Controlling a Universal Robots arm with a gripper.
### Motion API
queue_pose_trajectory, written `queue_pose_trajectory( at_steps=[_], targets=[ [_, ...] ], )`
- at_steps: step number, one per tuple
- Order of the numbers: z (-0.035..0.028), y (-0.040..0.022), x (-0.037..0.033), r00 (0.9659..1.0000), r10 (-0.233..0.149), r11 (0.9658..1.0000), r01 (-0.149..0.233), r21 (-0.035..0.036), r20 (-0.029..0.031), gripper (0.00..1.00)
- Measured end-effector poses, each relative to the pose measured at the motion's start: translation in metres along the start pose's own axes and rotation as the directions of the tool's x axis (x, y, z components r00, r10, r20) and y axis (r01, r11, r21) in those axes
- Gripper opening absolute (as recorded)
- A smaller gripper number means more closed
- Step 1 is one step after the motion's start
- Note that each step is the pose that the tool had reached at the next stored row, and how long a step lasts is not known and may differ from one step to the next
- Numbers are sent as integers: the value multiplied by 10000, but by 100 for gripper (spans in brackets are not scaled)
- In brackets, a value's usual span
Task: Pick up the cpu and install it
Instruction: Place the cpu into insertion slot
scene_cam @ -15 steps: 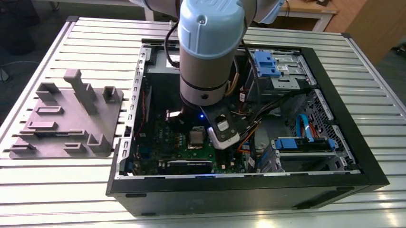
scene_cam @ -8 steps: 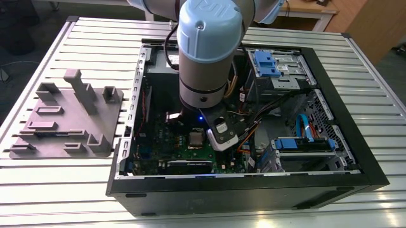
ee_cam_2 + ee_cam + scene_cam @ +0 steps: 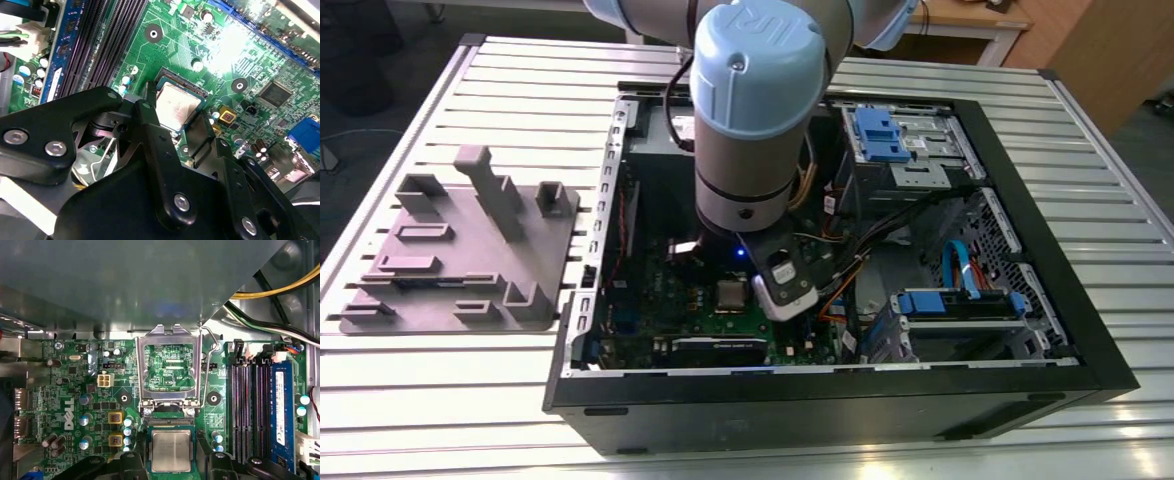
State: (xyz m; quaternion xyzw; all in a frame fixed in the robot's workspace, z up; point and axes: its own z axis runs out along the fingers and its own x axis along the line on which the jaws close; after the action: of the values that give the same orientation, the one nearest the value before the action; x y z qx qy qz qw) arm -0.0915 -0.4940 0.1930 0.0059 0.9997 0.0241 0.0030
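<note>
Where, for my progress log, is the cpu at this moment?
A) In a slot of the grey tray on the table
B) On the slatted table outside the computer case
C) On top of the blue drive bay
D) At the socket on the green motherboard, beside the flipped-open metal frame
D: in the first wrist view the cpu sits at the socket on the green motherboard, right beside the open metal frame.

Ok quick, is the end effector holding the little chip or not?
End effector: down around the cpu; whether it is holding it or has let go cannot be told.
</note>
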Motion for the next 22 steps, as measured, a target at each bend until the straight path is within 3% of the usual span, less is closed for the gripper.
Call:
queue_pose_trajectory(
  at_steps=[4, 22],
  targets=[
    [35, -1, 2, 10000, 1, 10000, -1, -3, 1, 47],
    [55, -3, 4, 10000, 0, 10000, 0, -1, 17, 47]
  ],
)
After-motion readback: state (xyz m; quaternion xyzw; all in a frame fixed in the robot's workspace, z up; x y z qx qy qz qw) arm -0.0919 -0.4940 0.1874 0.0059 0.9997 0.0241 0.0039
